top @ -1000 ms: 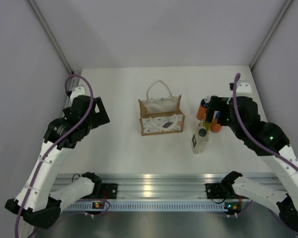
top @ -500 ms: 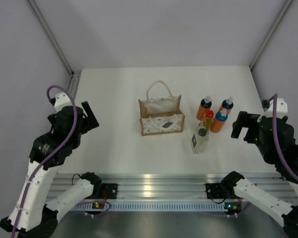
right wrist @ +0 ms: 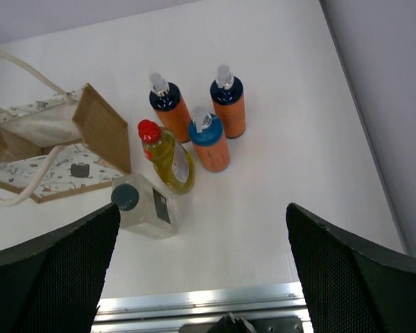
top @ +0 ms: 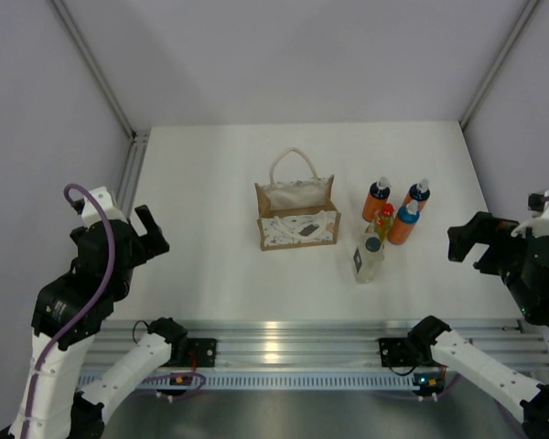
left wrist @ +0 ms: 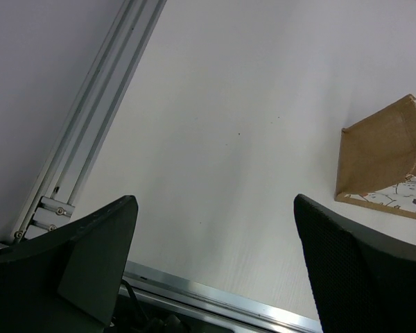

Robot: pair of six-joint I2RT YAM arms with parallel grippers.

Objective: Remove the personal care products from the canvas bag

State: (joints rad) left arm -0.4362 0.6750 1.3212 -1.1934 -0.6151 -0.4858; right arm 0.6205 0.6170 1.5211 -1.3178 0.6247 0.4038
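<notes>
The canvas bag (top: 297,216) stands upright mid-table, tan with white rope handles; it also shows in the left wrist view (left wrist: 387,154) and the right wrist view (right wrist: 102,130). Right of it stand three orange bottles with blue tops (top: 377,199) (top: 416,194) (top: 403,222), a slim yellow bottle with a red cap (top: 382,222) and a clear bottle with a dark grey cap (top: 369,259). All five show in the right wrist view, e.g. yellow (right wrist: 170,158) and clear (right wrist: 143,205). My left gripper (top: 151,230) is open and empty, far left. My right gripper (top: 471,240) is open and empty, right of the bottles.
An aluminium rail (top: 274,334) runs along the table's near edge, and another rail (left wrist: 90,118) runs along the left edge. Grey walls close in the left, right and back. The bag's inside is visible from these views.
Both arms have drawn back toward the near edge and outward. The right gripper has moved away from the bottles to the far right. Bag and bottles have not moved.
</notes>
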